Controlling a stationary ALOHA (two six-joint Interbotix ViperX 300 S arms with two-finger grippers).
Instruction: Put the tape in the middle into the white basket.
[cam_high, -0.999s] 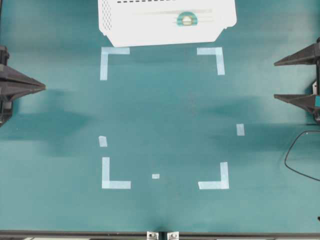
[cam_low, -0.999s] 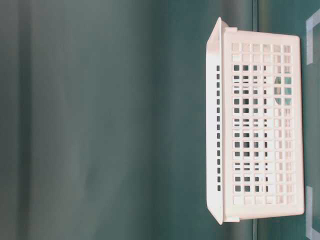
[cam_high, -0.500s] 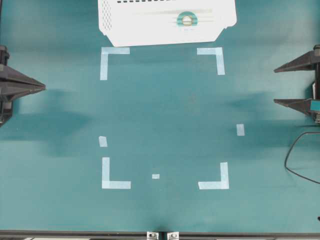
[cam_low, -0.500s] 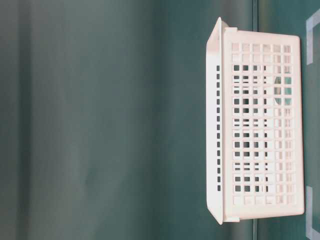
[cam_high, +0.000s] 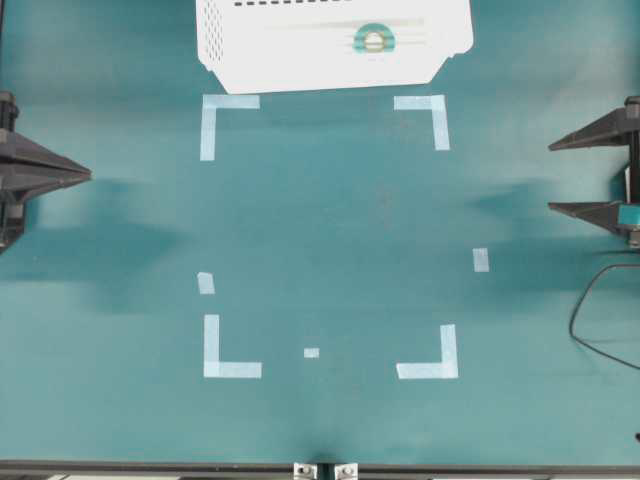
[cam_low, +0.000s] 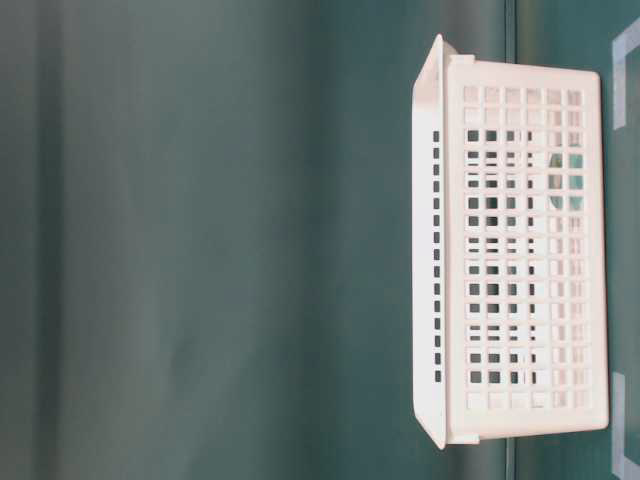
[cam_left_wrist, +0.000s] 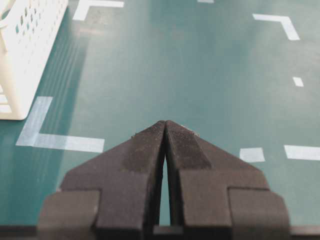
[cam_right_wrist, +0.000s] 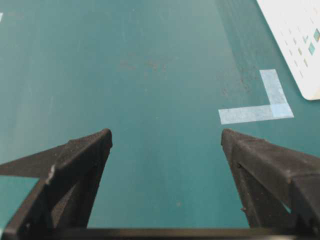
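Green table (cam_high: 330, 220) fills the view, four pale tape corner marks (cam_high: 228, 115) framing a rectangle. Small tape strips (cam_high: 481, 259) dot its edges, and a black cable (cam_high: 590, 310) loops in at the right.

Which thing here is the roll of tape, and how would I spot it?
Find the big white basket at the top edge of the green table. Inside it lies the tape, a small teal ring with a tan core, round unlike the flat pale strips stuck on the table.

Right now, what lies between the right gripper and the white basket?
In the overhead view, only green table and one taped corner mark separate the right gripper from the white basket.
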